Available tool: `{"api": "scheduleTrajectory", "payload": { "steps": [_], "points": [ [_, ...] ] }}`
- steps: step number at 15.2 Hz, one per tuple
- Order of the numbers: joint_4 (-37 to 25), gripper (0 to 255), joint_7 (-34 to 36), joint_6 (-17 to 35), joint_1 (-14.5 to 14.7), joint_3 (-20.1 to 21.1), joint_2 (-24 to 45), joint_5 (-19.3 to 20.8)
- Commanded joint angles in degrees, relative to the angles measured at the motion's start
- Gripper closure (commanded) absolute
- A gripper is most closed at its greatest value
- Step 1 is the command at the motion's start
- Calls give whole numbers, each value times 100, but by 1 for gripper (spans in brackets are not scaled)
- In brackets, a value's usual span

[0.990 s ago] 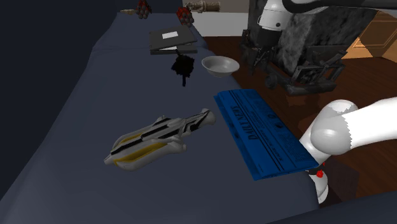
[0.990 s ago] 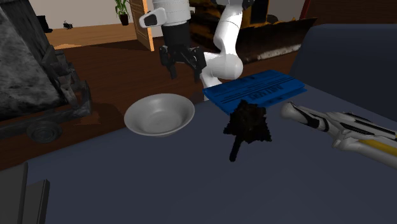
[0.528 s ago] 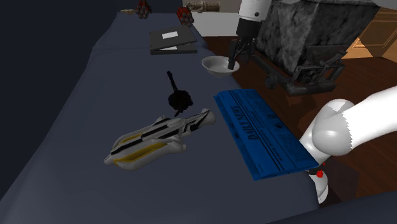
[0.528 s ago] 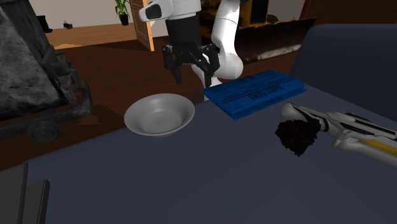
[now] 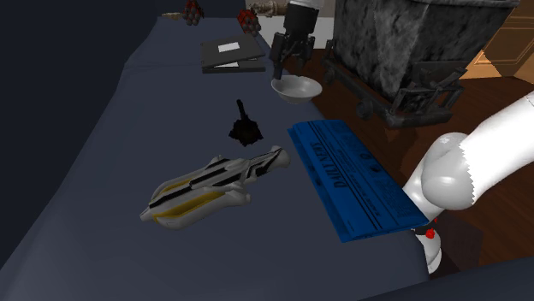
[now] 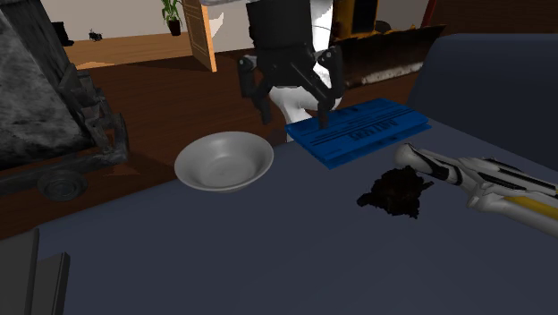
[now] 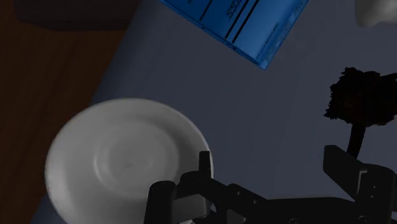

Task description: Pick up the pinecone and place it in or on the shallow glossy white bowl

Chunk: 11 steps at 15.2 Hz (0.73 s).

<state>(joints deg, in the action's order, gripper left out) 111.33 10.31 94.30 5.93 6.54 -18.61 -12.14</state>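
Dim room, dark blue surface. Black pinecone (image 6: 393,191) lies loose at the second exterior view's right of the white bowl (image 6: 224,164), near a toy spaceship (image 6: 483,183). Tool (image 6: 295,112) hovers near the bowl, fingers wide, empty. Best next: cross over, centre on the cone's body, not its stem, then descend.

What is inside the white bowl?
Nothing: the bowl is bare inside. The pinecone lies outside on the dark surface. In the wrist view the gripper covers some rim.

arm (image 5: 445,175): white, stretched far forward | end effector (image 6: 295,106): pointing down | fingers (image 6: 324,109): spread apart
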Motion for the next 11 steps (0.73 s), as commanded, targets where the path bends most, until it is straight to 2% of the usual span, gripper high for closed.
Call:
{"api": "scheduleTrajectory", "payload": {
  "steps": [1,7,11],
  "points": [
    [-449,0,128,2,72,122,379,-30],
    [-2008,0,489,-247,276,419,1489,15],
    [-1791,0,491,-20,304,448,1488,10]
  ]
}}
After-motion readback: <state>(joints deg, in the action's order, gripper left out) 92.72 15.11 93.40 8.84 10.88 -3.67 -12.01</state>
